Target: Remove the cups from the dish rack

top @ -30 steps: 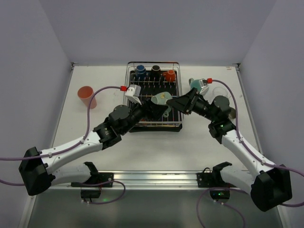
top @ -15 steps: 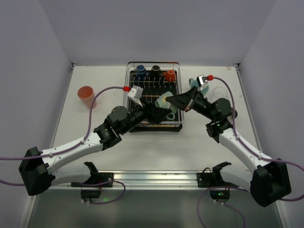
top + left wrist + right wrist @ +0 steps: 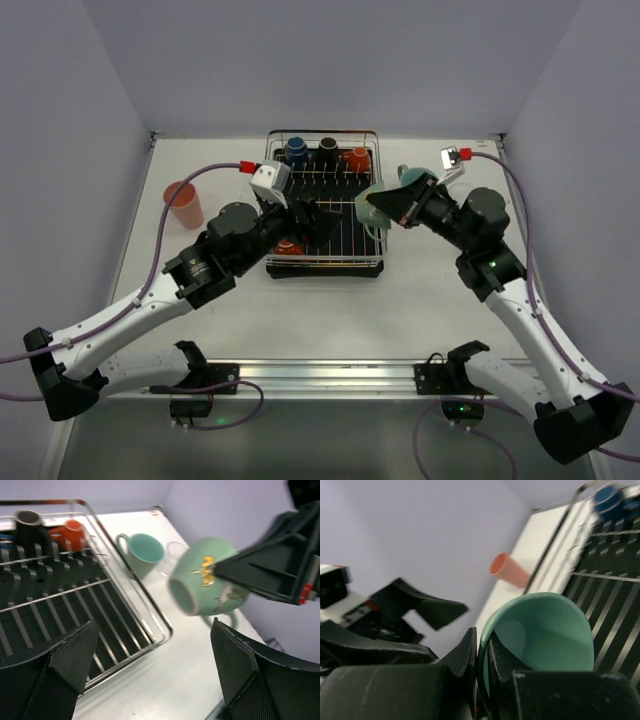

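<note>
On the worktop (image 3: 420, 290) sits the dish rack (image 3: 322, 262). At its 3 o'clock edge the right pincer (image 3: 481, 650) is clenched on the rim of a pale green mug (image 3: 205, 577), held aloft on its side with the mouth toward 3 o'clock. The left pincer (image 3: 154, 625), released wide, stands at the mug's 9 o'clock. The mug is glossy, with a gold print and its handle low.

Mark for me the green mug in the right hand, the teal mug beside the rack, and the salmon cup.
green mug (image 3: 206, 570): left wrist view, on the gold print on its side.
teal mug (image 3: 146, 550): left wrist view, inside its mouth.
salmon cup (image 3: 185, 206): top view, on its body.
</note>
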Tool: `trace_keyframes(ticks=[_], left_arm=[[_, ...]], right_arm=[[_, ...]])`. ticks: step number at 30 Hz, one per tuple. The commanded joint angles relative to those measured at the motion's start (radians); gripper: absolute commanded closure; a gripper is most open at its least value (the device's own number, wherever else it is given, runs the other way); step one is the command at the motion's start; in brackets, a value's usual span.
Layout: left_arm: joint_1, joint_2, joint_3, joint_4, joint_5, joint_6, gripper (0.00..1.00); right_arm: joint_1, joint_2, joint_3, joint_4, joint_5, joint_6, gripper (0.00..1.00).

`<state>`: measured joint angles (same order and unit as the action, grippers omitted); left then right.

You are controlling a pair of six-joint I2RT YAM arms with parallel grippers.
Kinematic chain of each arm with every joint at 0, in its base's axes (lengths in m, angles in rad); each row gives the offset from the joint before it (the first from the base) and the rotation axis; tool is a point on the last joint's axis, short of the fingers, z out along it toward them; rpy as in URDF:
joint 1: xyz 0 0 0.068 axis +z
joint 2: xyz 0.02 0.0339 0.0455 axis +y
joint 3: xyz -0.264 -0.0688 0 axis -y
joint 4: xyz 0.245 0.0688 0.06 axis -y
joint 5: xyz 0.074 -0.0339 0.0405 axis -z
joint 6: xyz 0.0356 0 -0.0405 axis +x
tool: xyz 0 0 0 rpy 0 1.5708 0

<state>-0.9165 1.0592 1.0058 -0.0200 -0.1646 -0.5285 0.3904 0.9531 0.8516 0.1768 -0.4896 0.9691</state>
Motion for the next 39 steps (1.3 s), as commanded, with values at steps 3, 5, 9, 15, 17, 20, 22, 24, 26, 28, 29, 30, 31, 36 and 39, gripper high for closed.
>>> trace_keyframes(ticks=[3, 5, 9, 15, 17, 20, 22, 24, 26, 28, 29, 30, 31, 36, 39], left_arm=[[0.005, -0.007, 0.162, -0.484, -0.269, 0.154, 0.0], [0.004, 0.002, 0.146, -0.57, -0.372, 0.16, 0.0], [0.005, -0.004, 0.073, -0.597, -0.47, 0.163, 0.0], [0.005, -0.024, -0.009, -0.511, -0.475, 0.162, 0.0], [0.005, -0.019, -0.03, -0.485, -0.469, 0.168, 0.0], [0.013, 0.001, -0.049, -0.469, -0.446, 0.17, 0.0], [0.021, 0.012, -0.059, -0.457, -0.406, 0.163, 0.0], [0.036, 0.021, -0.064, -0.449, -0.376, 0.154, 0.0], [0.047, 0.024, -0.064, -0.446, -0.362, 0.151, 0.0], [0.057, 0.025, -0.062, -0.446, -0.357, 0.151, 0.0], [0.068, 0.024, -0.062, -0.445, -0.352, 0.148, 0.0], [0.073, 0.027, -0.061, -0.443, -0.339, 0.145, 0.0], [0.082, 0.033, -0.059, -0.443, -0.332, 0.142, 0.0], [0.091, 0.064, -0.05, -0.436, -0.32, 0.11, 0.0], [0.091, 0.09, -0.033, -0.434, -0.329, 0.094, 0.0]], right_arm=[[-0.044, -0.039, 0.15, -0.603, 0.362, -0.438, 1.0], [-0.07, -0.018, 0.126, -0.683, 0.405, -0.47, 1.0], [-0.085, 0.032, 0.11, -0.727, 0.546, -0.535, 1.0], [-0.143, 0.223, 0.147, -0.721, 0.614, -0.584, 1.0], [-0.154, 0.269, 0.153, -0.689, 0.655, -0.595, 1.0], [-0.174, 0.377, 0.187, -0.683, 0.683, -0.604, 1.0], [-0.183, 0.448, 0.196, -0.662, 0.68, -0.603, 1.0], [-0.197, 0.495, 0.199, -0.632, 0.677, -0.599, 1.0], [-0.209, 0.552, 0.208, -0.619, 0.687, -0.596, 1.0], [-0.212, 0.591, 0.216, -0.611, 0.703, -0.599, 1.0], [-0.211, 0.604, 0.216, -0.599, 0.707, -0.599, 1.0], [-0.211, 0.615, 0.216, -0.596, 0.715, -0.599, 1.0], [-0.212, 0.64, 0.219, -0.596, 0.723, -0.599, 1.0], [-0.206, 0.664, 0.188, -0.557, 0.789, -0.581, 1.0], [-0.185, 0.665, 0.17, -0.553, 0.877, -0.567, 1.0]])
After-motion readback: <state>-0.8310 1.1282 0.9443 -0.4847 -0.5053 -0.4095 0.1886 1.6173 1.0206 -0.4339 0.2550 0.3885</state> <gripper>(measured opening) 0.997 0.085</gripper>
